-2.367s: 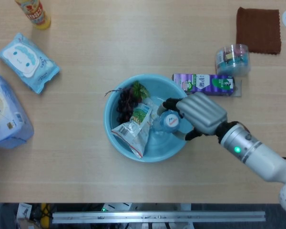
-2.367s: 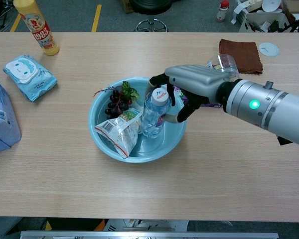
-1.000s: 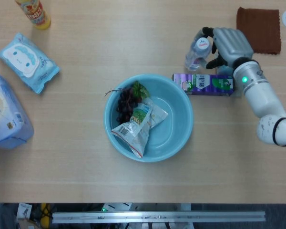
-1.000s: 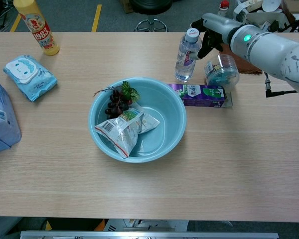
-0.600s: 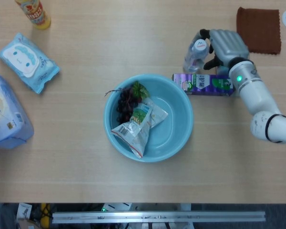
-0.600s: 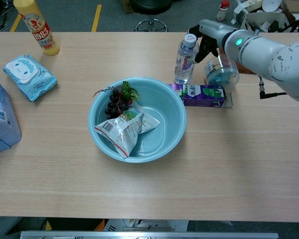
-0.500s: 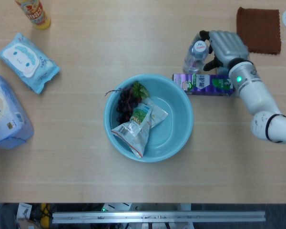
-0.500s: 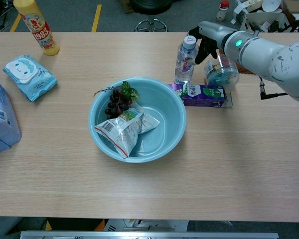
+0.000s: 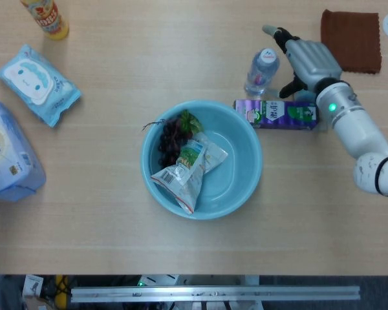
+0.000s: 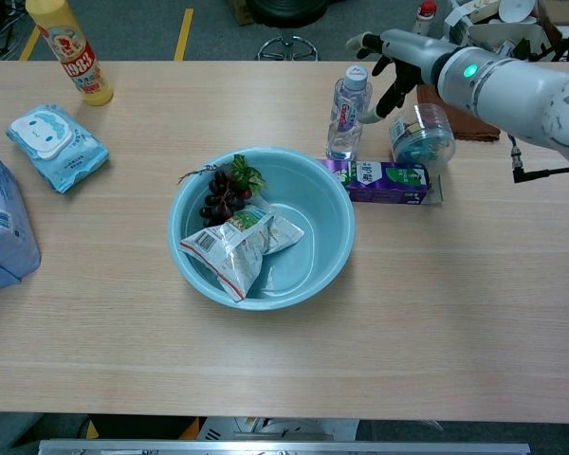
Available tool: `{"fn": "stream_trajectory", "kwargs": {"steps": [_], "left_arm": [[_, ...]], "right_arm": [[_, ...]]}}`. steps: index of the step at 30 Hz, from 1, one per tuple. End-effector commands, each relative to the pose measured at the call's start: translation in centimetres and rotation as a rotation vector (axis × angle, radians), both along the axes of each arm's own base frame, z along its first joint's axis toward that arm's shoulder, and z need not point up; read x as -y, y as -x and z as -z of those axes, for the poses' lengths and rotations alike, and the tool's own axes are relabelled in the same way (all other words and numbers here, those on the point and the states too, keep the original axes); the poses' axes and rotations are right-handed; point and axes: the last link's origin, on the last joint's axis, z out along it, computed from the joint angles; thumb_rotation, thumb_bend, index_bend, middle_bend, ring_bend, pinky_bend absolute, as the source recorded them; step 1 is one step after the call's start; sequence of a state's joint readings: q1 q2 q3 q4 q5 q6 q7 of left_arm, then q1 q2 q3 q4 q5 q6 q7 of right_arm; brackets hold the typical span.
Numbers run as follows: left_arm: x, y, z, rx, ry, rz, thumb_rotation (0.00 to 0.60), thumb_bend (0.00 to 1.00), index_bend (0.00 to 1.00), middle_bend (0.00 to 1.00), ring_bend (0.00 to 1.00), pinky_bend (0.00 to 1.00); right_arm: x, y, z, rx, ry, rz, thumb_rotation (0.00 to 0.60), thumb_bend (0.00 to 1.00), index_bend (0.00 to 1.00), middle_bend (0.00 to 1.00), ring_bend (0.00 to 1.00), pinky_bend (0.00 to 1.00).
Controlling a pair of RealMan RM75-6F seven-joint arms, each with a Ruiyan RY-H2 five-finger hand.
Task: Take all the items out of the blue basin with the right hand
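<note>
Fingers spread and holding nothing, the right hand (image 9: 304, 58) hovers beside a standing water bottle (image 9: 260, 72), while grapes (image 9: 171, 134) and a snack bag (image 9: 184, 169) remain in the blue basin (image 9: 246, 184).

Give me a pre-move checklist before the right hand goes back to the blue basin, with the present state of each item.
1. Right hand free of the water bottle: ok, fingers spread and apart from it.
2. Water bottle standing upright on the table outside the blue basin: ok.
3. Items left in the basin: not ok, the grapes and the snack bag are inside.
4. Path back to the basin: cannot tell; the bottle and the purple carton stand between hand and basin, so lift over them.
5. Snack bag graspable: ok, it lies on top, partly overlapping the grapes.
6. Left hand out of the way: ok, not in either view.
</note>
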State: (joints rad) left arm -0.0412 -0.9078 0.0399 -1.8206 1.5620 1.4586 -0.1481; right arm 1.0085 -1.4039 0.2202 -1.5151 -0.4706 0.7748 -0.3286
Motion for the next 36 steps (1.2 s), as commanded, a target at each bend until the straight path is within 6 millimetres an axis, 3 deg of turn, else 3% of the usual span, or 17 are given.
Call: {"fn": "stream_trajectory", "kwargs": {"steps": [1, 7, 10, 14, 24, 36], "left_arm": [[0.0, 0.0, -0.2, -0.002, -0.005, 0.001, 0.6, 0.05, 0.1, 0.16, 0.12, 0.17], [0.1, -0.1, -0.2, 0.001, -0.011, 0.006, 0.6, 0.05, 0.1, 0.16, 0.12, 0.17], [0.0, 0.0, -0.2, 0.004, -0.011, 0.001, 0.6, 0.05, 0.1, 0.16, 0.12, 0.17], [0.1, -0.1, -0.1, 0.009, -0.014, 0.003, 0.6, 0.05, 0.1, 0.16, 0.12, 0.17], [0.7, 0.3, -0.5, 0.01, -0.028, -0.012, 0.6, 0.05, 0.1, 0.16, 0.12, 0.17], [1.1, 0.6, -0.8, 0.01, -0.034, -0.021, 0.6, 0.05, 0.1, 0.16, 0.12, 0.17]], "right_arm": [[-1.1, -1.4, -2.2, 0.048, 0.044, -0.069, 0.6, 0.16, 0.0, 0.08, 0.17, 0.51], [-4.7, -4.1, -4.9, 0.107, 0.063, -0.234, 0.6, 0.16, 0.0, 0.12, 0.17, 0.48], [-7.0, -5.3, -4.9, 0.121, 0.014, -0.323, 0.6, 0.13, 0.0, 0.16, 0.18, 0.48], [-9.2, -6.5, -4.2, 0.106, -0.063, -0.424, 0.6, 0.01, 0.0, 0.17, 0.19, 0.49], [-12.2, -7.7, 0.0, -0.039, -0.205, -0.578, 0.6, 0.0, 0.0, 0.19, 0.21, 0.55], [-13.3, -8.5, 5.5, -0.188, -0.262, -0.628, 0.6, 0.0, 0.0, 0.19, 0.21, 0.55]]}}
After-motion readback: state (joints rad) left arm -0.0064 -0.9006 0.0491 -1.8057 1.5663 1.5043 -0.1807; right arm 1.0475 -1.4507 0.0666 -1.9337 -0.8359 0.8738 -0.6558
